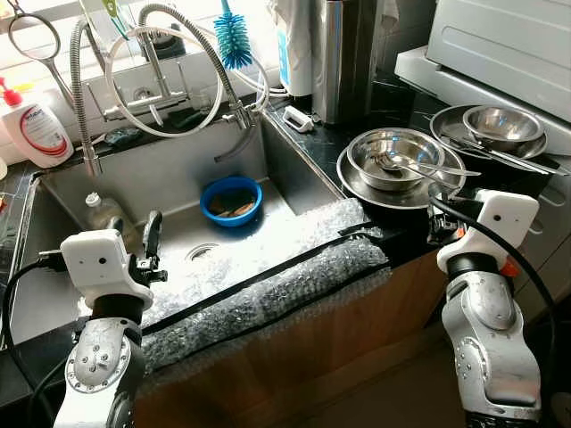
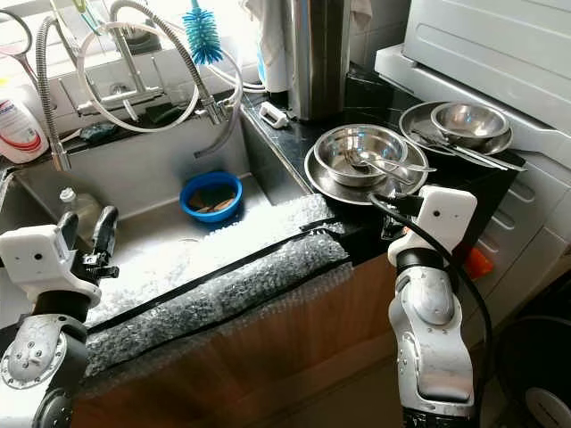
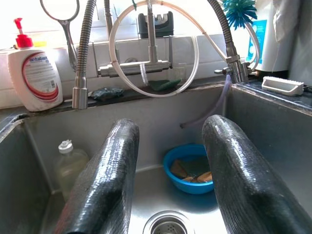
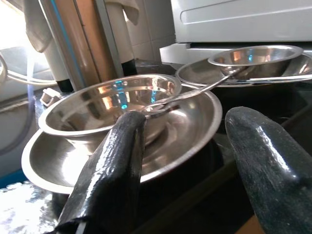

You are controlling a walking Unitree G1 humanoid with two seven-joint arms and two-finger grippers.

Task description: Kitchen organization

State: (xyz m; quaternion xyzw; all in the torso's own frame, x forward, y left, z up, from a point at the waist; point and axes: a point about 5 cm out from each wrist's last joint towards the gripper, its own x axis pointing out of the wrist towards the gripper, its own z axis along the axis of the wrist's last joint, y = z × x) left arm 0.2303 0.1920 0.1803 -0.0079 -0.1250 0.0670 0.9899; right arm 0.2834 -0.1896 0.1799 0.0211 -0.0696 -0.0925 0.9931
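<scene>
From the left eye view, the risk is a judgement: the right gripper point(image 1: 439, 223) is sitting at the counter edge just in front of the wide steel plate point(image 1: 357, 189) carrying the shiny steel bowl point(image 1: 395, 157), with a long-handled steel spoon point(image 1: 426, 169) lying loose across it. A push in too low could be tipping the stack or flicking the spoon off. A second steel bowl on its own plate point(image 1: 501, 125) is standing beyond it.

In the right eye view, the left gripper point(image 2: 89, 239) is hovering over the near rim of the grey steel sink point(image 2: 152, 174), with the round blue plastic bowl point(image 2: 212, 196) well ahead of it in the basin.

In the left wrist view, both black fingers point(image 3: 105, 180) are standing wide apart, holding nothing, the blue bowl lying between and beyond them, a small clear bottle point(image 3: 68, 161) off to one side.

In the right wrist view, the fingers point(image 4: 112, 170) are likewise spread and empty, one tip just short of the plate's rim.
</scene>
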